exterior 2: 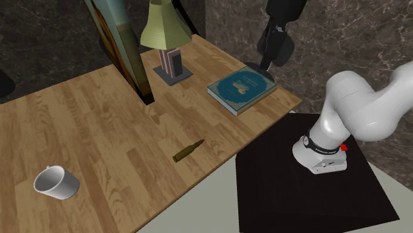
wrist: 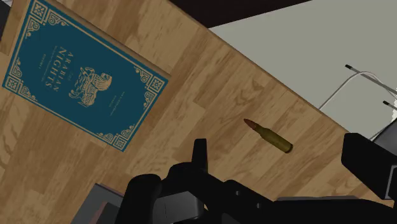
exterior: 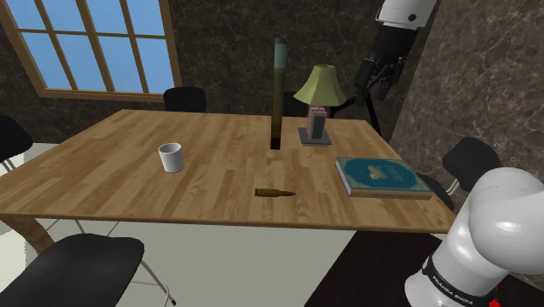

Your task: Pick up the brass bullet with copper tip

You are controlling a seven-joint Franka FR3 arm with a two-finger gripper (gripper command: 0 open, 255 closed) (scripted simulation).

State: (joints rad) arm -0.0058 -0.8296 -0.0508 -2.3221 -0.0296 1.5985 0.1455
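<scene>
The brass bullet (exterior: pixel 274 193) with its copper tip lies flat on the wooden table (exterior: pixel 113 174), near the front edge. In the second exterior view the bullet (exterior 2: pixel 188 151) rests between the mug and the book. My black gripper (exterior: pixel 375 81) hangs high over the table's far corner by the lamp, well away from the bullet. Seen from the second exterior view, the gripper (exterior 2: pixel 270 58) hovers above the book's far side. In the wrist view the bullet (wrist: pixel 268 135) lies far below, between the spread fingers (wrist: pixel 200 156) of the gripper (wrist: pixel 280 159), which is open and holds nothing.
A teal book (exterior: pixel 382 175) lies on the table near the stand. A green-shaded lamp (exterior: pixel 316 100) and a tall dark framed panel (exterior: pixel 278 92) stand at the back. A white mug (exterior: pixel 171 158) sits toward the shoulder view's left. Black chairs (exterior: pixel 74 266) ring the table.
</scene>
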